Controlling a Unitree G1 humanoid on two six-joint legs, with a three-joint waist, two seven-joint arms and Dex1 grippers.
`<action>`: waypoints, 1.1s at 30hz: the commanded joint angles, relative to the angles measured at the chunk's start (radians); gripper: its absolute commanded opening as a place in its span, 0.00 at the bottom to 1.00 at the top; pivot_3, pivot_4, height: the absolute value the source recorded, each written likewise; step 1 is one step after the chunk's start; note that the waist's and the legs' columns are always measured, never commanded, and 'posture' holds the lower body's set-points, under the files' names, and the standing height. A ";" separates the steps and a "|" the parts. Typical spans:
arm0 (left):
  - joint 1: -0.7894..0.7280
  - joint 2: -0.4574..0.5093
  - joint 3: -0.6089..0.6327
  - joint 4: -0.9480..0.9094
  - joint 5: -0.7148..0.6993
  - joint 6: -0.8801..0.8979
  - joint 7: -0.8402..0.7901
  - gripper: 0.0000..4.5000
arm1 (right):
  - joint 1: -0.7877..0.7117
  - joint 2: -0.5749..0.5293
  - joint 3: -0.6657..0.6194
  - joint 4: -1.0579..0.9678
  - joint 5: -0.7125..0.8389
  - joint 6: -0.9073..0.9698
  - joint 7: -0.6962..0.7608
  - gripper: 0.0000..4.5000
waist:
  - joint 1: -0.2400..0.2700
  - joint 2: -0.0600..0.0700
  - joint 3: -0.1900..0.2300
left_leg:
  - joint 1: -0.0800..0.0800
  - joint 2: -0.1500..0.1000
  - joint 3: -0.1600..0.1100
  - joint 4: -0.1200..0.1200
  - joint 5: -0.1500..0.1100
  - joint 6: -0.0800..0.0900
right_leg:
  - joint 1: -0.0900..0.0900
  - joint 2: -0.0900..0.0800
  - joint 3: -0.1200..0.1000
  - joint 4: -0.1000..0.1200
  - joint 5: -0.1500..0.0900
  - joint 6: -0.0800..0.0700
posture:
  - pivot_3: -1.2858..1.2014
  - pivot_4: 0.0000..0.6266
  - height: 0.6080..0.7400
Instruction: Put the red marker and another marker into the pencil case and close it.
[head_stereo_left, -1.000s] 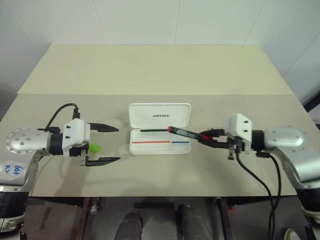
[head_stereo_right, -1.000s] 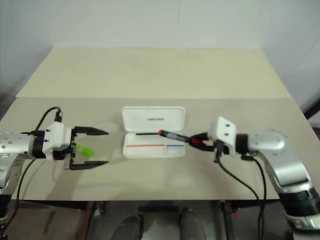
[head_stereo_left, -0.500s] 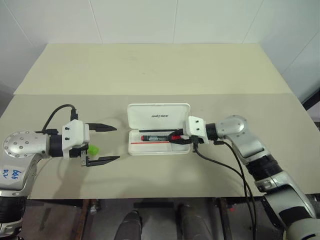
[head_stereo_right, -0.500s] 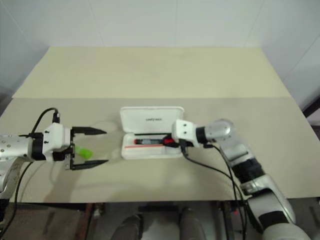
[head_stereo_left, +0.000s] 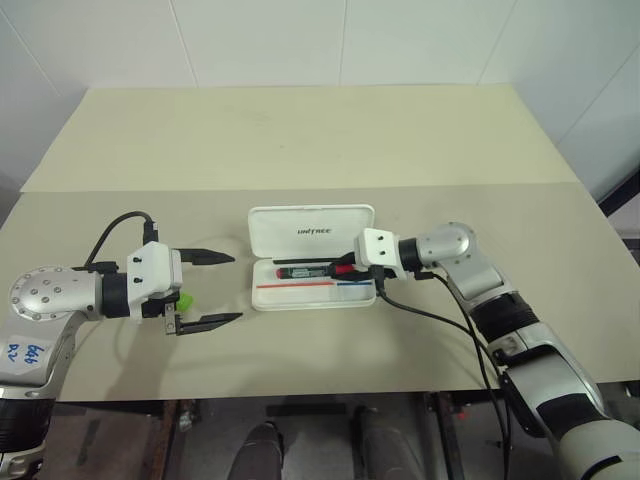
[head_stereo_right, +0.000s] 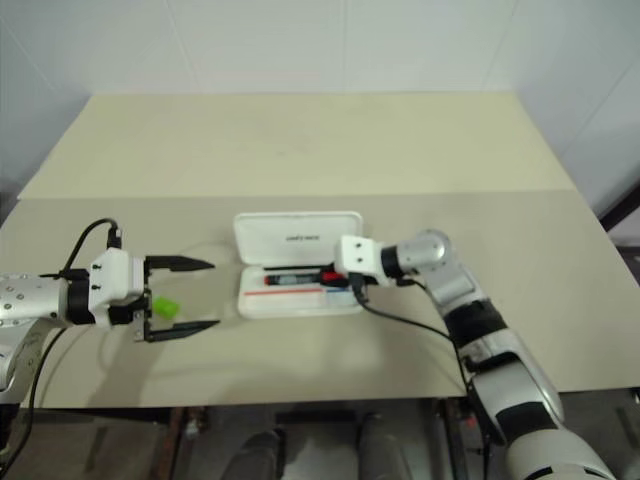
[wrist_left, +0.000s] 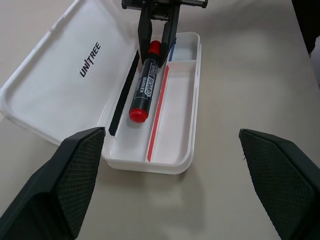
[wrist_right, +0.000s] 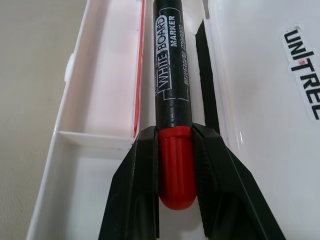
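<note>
The pencil case (head_stereo_left: 313, 257) lies open at mid-bench (head_stereo_left: 300, 140), lid back flat. The red marker (wrist_left: 145, 82) rests lengthwise in the tray beside the red stripe, its red cap between the right gripper's (wrist_right: 176, 165) fingers (wrist_right: 137, 190), which flank the cap closely (whether they press it cannot be told). The left gripper (head_stereo_left: 208, 289) hovers left of the case, fingers spread wide, holding nothing. The green marker (head_stereo_left: 184, 298) lies on the bench beneath it.
</note>
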 joint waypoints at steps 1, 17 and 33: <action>-0.008 -0.004 0.009 -0.024 -0.009 -0.005 0.007 1.00 | -0.005 0.016 -0.020 -0.027 0.013 -0.025 -0.006 0.45 | 0.000 0.000 0.000 | 0.000 0.000 0.000 0.000 0.000 0.000 | 0.000 0.000 0.000 0.000 0.000 0.000 | 0.52 0.24 1.00; -0.060 -0.012 -0.019 0.022 -0.001 -0.023 -0.015 1.00 | 0.089 -0.035 -0.097 -0.473 0.183 0.281 0.000 0.59 | 0.004 0.000 0.000 | 0.000 0.000 0.000 0.000 0.000 0.000 | 0.000 0.000 0.000 0.001 0.000 0.000 | 0.52 0.24 1.00; 0.062 0.031 0.126 0.058 0.046 -0.067 0.041 1.00 | 0.421 -0.259 -0.408 -0.914 0.386 0.639 -0.193 0.99 | 0.006 0.000 0.000 | 0.000 0.001 0.000 0.000 0.000 0.000 | 0.000 0.001 0.000 0.001 -0.001 -0.001 | 0.52 0.24 1.00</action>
